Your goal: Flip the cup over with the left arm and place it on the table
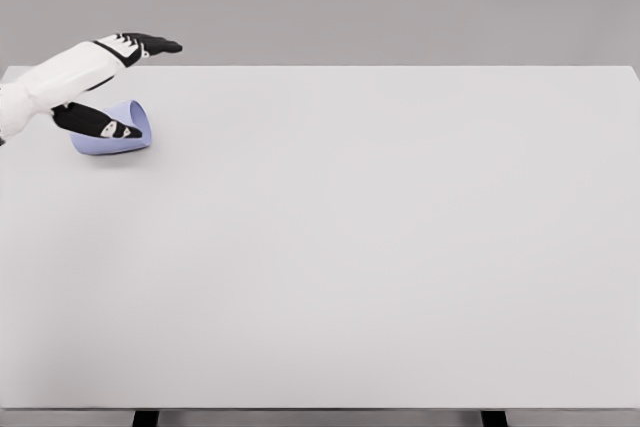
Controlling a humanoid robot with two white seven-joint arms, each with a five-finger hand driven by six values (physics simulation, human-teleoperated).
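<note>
- Wide, flat, pale-grey tabletop fills nearly the whole head view; plain grey wall behind, two dark leg tops peeking out at the bottom edge.
- White left arm comes in from the far left edge, angled up & to the right, over the tabletop's back-left corner.
- Left hand, black-fingered w/ white patches, is split around the cup: upper fingers reach out straight to the right, above the tabletop's far edge; lower black part w/ thumb sits down against the cup.
- Grip state: hand looks spread, thumb touching the cup; can't tell if it's really clamped on it or just resting there.
- Small light-blue plastic cup lies tipped on its side at the back left of the tabletop, near the left edge, open mouth twd the right, partly hidden behind the lower hand part.
</note>
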